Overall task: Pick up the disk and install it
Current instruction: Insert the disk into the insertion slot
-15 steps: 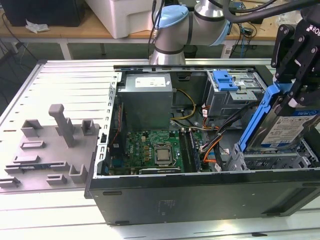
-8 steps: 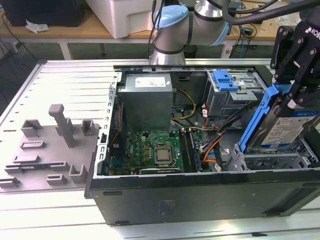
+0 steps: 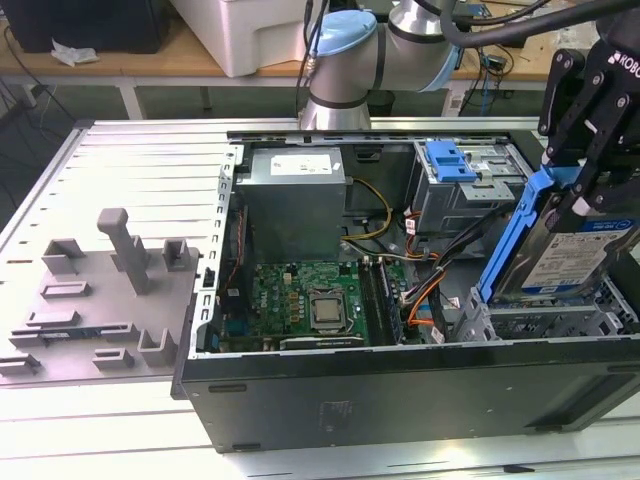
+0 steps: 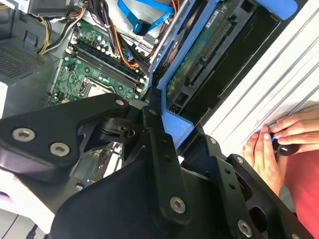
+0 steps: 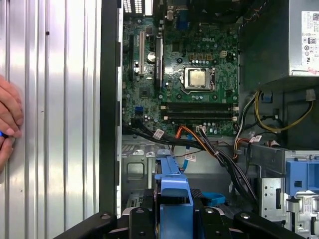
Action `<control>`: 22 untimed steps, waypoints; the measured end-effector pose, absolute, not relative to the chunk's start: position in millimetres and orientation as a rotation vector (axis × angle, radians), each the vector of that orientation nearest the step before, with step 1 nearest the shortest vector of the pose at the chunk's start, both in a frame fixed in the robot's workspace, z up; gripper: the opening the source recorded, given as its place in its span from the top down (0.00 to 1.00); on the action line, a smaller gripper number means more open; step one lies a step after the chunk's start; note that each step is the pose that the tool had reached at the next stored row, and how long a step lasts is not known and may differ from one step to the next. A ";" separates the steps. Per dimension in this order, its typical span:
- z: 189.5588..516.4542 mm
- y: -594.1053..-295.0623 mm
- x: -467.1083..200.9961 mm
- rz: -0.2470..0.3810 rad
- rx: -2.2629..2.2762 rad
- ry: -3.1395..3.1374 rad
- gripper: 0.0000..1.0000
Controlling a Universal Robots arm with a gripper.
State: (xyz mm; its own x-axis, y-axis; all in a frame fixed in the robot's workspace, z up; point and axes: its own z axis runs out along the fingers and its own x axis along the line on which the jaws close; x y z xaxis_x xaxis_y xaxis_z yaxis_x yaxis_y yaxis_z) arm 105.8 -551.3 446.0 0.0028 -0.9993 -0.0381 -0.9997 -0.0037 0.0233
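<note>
The disk (image 3: 588, 258) is a silver drive with a white-and-blue label in a blue carrier bracket (image 3: 516, 232). It hangs steeply tilted at the exterior view's right, its lower end at the silver drive bay (image 3: 545, 318) in the open computer case (image 3: 400, 395). My black gripper (image 3: 578, 192) is shut on the disk's upper end. In the second wrist view the disk's green underside (image 4: 200, 49) and blue bracket (image 4: 175, 127) run away from my gripper (image 4: 174, 130) into the dark bay. In the first wrist view the blue bracket (image 5: 173, 199) sits between my fingers (image 5: 142, 219).
Inside the case lie the green motherboard (image 3: 305, 295), a grey power supply box (image 3: 295, 195), a drive cage with a blue tab (image 3: 450, 160) and bundled cables (image 3: 430, 290). A grey fixture tray (image 3: 95, 300) lies at the exterior view's left. A person's hands (image 4: 271, 144) rest beside the case.
</note>
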 end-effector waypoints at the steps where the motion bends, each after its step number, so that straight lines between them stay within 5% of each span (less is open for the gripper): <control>1: 447.4 -551.3 105.7 0.069 -2.217 2.210 0.63; 22: 451.8 -551.6 108.6 0.072 -2.199 2.224 0.63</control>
State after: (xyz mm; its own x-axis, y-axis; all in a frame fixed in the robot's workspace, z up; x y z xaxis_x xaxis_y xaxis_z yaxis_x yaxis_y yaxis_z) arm 108.6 -551.6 451.8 -0.0117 -0.9991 -0.0418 -0.9997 0.0108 0.0232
